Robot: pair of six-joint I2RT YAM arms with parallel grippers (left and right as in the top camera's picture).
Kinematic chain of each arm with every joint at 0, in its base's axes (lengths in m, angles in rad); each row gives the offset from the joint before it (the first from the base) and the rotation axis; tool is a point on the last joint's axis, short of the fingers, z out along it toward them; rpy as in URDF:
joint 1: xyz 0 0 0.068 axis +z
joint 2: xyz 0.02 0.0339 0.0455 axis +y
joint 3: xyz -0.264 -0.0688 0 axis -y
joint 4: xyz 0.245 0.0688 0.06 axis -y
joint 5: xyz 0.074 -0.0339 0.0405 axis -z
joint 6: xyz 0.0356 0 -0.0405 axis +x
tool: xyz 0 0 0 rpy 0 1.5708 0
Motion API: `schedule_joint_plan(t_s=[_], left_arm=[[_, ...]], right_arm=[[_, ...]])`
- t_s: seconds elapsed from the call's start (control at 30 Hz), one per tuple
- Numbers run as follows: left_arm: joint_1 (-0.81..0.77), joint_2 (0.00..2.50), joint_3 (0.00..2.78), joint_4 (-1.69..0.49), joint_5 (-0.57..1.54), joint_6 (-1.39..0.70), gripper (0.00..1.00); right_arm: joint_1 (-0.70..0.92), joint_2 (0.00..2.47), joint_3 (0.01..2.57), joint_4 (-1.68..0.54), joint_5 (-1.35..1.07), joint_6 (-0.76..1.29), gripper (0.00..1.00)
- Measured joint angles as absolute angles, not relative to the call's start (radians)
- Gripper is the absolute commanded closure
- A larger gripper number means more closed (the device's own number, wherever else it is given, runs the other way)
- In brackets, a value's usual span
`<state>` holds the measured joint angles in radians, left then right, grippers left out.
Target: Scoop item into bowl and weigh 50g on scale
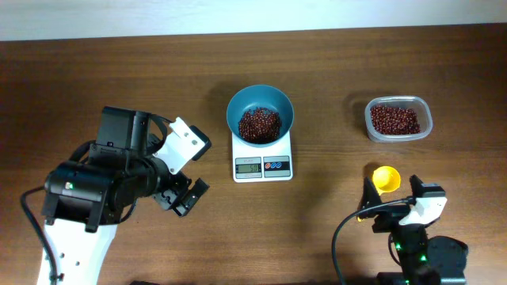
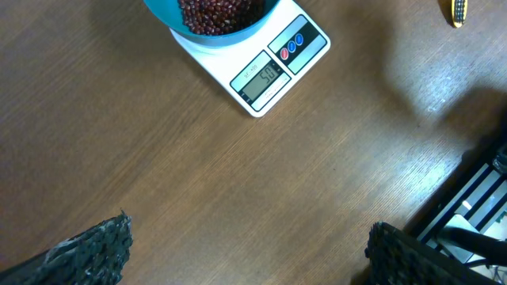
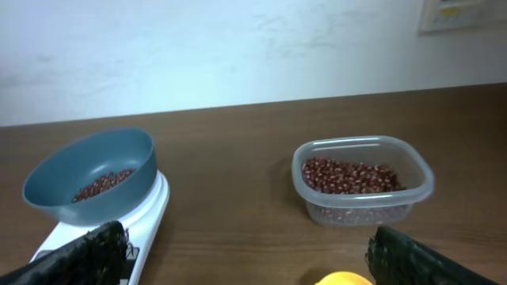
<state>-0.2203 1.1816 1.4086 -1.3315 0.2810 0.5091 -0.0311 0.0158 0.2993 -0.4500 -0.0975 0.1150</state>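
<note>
My left end effector (image 1: 192,170) is released, jaws wide and grasping nothing, above the brown wooden bench (image 1: 95,71). My right end effector (image 1: 396,202) is likewise released and empty. Just ahead of it lies the round yellow plastic scoop (image 1: 386,177) (its handle is hidden beneath the arm, so I cannot state its long axis).

Further out, the small dark reddish-brown beans (image 1: 260,125) sit in the round teal-blue bowl (image 1: 234,111), which rests on the small white square digital scale (image 1: 263,166). More beans fill the clear rectangular plastic tub (image 1: 428,119).

The display appears to read the target weight. Judgement: should a correction be needed, the right arm is nearer the scoop, and the bowl lies forward-left of it.
</note>
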Motion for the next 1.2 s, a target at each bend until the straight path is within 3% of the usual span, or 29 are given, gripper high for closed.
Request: schedule_joint_plan(t_s=[0.4, 1.2], left_arm=[[-0.220, 1.182, 1.409, -1.332, 0.281, 0.509, 0.01], [-0.220, 1.182, 1.409, -1.331, 0.281, 0.509, 0.01]], right_arm=[[-0.006, 0.016, 0.228, -0.428, -0.078, 0.027, 0.01], [-0.006, 0.014, 0.015, -0.073, -0.079, 0.017, 0.01]])
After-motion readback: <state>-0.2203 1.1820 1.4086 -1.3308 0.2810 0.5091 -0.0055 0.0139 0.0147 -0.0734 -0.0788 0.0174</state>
